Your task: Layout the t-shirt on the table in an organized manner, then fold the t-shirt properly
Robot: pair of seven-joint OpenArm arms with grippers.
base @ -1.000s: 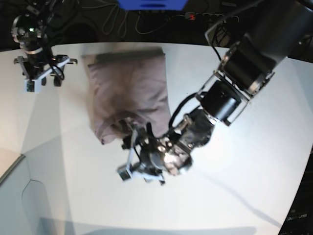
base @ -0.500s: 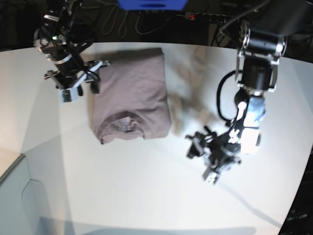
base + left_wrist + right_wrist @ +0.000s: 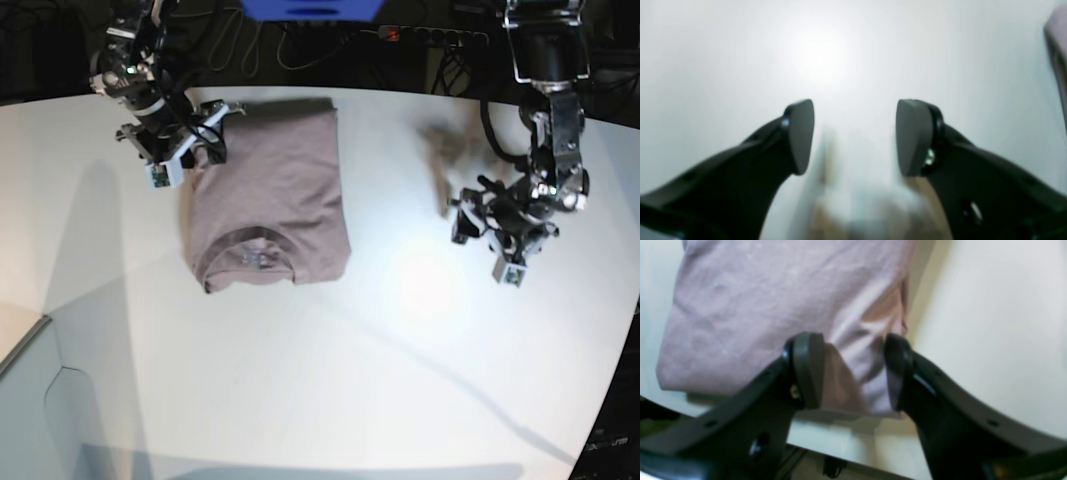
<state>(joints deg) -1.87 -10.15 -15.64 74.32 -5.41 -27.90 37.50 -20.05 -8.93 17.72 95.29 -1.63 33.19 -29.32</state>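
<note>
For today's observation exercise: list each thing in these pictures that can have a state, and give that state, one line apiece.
t-shirt: folded into a compact rectangle, collar showing, flat on the table.
table: white, bearing the shirt.
left gripper: open, holding nothing, over bare table, apart from the shirt.
right gripper: open, jaws either side of a shirt corner, not closed on it.

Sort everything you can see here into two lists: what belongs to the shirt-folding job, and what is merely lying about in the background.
Belongs to the job:
- t-shirt, folded into a rectangle
- table it lies on
- right gripper, open over the shirt's far corner
- left gripper, open, away from the shirt

Just lying about:
- cables behind the table
- power strip
- blue object at the top edge
</note>
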